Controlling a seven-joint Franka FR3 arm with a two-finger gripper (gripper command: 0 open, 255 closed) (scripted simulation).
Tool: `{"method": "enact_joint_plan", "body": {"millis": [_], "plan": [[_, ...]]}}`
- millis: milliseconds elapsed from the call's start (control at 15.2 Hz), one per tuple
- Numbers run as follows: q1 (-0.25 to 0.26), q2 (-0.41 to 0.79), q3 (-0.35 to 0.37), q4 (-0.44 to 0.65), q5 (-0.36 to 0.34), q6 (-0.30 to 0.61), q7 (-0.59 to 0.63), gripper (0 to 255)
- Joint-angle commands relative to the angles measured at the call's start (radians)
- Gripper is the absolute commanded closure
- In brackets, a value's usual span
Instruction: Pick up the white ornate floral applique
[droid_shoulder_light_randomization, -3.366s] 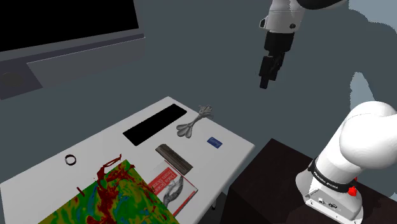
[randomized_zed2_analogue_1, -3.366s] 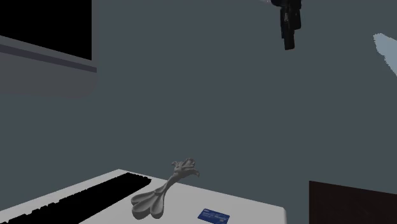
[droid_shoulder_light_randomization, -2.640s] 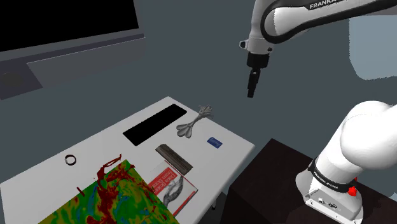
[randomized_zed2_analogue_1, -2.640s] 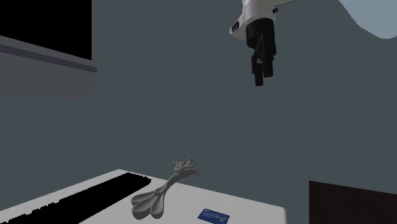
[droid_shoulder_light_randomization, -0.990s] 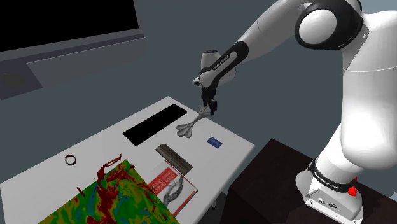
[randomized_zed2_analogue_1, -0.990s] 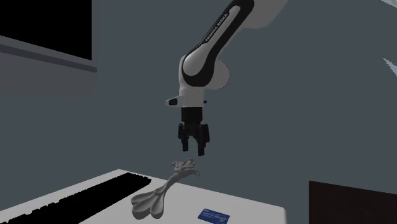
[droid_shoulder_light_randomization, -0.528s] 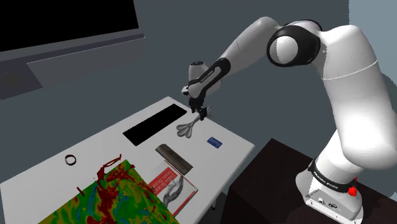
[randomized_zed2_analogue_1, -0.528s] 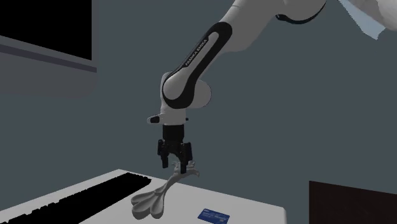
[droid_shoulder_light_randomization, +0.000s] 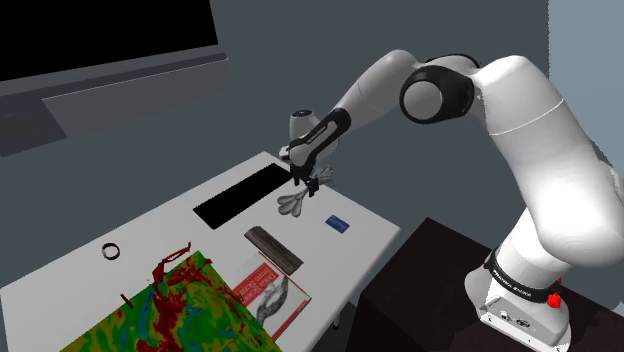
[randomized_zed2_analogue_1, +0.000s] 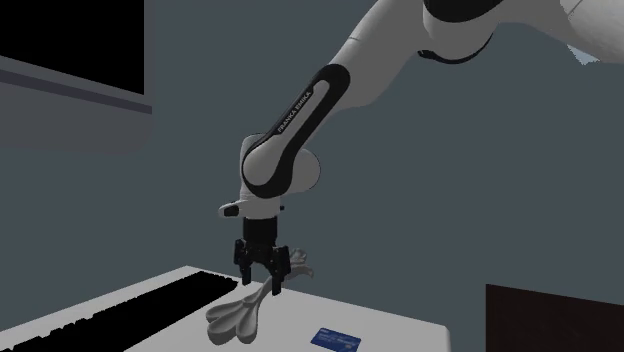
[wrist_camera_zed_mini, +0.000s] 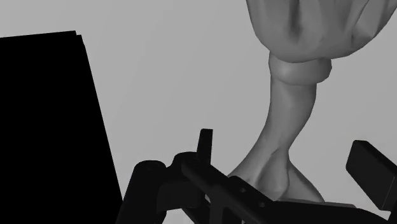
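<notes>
The applique (droid_shoulder_light_randomization: 297, 200), drawn grey rather than white, lies flat on the bench (droid_shoulder_light_randomization: 372, 238) near its far corner. It has a lobed end toward the shoulder view's lower left, a slim stem with a raised band, and a flared leafy end toward the wall. The hand (randomized_zed2_analogue_1: 262, 286) hangs low over the stem. Its fingers (wrist_camera_zed_mini: 372, 167) stand apart, one on each side of the stem, and neither is seen touching it.

The step in hand looks like the last part of the descent, followed by the closing. The piece is thin and lies flat, so the fingertips likely need to go almost to the bench surface before they close; otherwise they may skid over the top of it. The stem sits roughly midway between the fingers. Holding that line on the way down should let both pads meet it together, so it is not nudged sideways. The narrow stem is probably the best place to grip, since the broad ends would not fit the opening as well. A steady squeeze and a straight lift should follow.

A flat black panel (droid_shoulder_light_randomization: 243, 194) lies just beside the applique, and a blue card (droid_shoulder_light_randomization: 337, 223) sits near it on the other side. Neither seems to be in the way.
</notes>
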Motion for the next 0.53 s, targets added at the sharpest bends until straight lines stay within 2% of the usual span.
{"method": "enact_joint_plan", "body": {"millis": [0, 132, 198, 462], "plan": [[0.0, 0.02, 0.0, 0.006, 0.0, 0.014, 0.0, 0], [0.0, 0.027, 0.0, 0.009, 0.0, 0.018, 0.0, 0], [0.0, 0.028, 0.0, 0.009, 0.0, 0.019, 0.0, 255], [0.0, 0.028, 0.0, 0.011, 0.0, 0.018, 0.0, 255]]}}
